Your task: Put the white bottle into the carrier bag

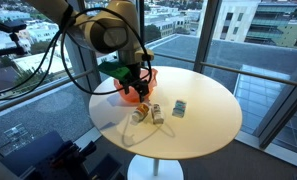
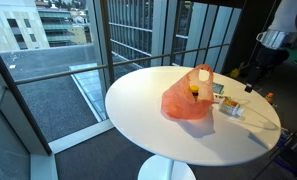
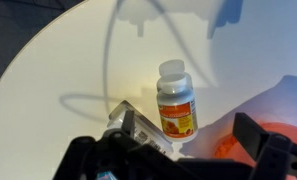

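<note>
The white bottle (image 3: 176, 103) has a white cap and an orange label and lies on the round white table (image 3: 68, 70). It also shows in both exterior views (image 1: 156, 110) (image 2: 232, 108). The carrier bag is orange plastic (image 1: 133, 82) (image 2: 186, 100) and sits on the table beside the bottle; its edge shows at the right of the wrist view (image 3: 283, 115). My gripper (image 3: 188, 132) is open and empty, hovering above the bottle with a finger on each side of it. It also shows in both exterior views (image 1: 138, 93) (image 2: 250, 84).
A small silvery box (image 3: 133, 122) lies right next to the bottle. A small grey-blue pack (image 1: 178, 107) lies farther along the table. The shadow of my arm's cable loops across the tabletop (image 3: 83, 100). Glass walls surround the table.
</note>
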You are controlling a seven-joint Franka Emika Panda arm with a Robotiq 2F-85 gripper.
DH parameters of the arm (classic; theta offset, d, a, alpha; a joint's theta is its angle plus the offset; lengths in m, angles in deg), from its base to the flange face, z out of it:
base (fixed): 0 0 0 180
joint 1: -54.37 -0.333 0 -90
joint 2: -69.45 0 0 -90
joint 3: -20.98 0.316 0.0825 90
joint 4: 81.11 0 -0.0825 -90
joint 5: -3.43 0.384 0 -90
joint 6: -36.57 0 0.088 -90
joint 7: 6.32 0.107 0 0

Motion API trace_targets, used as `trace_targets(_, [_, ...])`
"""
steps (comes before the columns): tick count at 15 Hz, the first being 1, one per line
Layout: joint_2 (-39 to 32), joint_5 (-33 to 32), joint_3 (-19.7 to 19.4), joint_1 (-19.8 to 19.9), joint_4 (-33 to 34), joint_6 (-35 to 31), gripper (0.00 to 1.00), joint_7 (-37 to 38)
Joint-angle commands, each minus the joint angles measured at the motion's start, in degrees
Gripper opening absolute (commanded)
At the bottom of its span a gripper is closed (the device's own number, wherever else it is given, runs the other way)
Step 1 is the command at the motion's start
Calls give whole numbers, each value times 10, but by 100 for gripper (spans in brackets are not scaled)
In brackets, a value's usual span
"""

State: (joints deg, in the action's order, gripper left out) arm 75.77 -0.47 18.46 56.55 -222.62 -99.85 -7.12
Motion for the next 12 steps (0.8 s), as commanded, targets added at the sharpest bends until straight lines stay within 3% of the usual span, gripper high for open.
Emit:
trace_targets(1, [-37,26,-7,2,11,-21,100,-37])
trace_targets(6, [-77,25,-10,6,21,-42,100,-43])
trace_targets(12, [-73,8,-6,2,7,-55,100,-19])
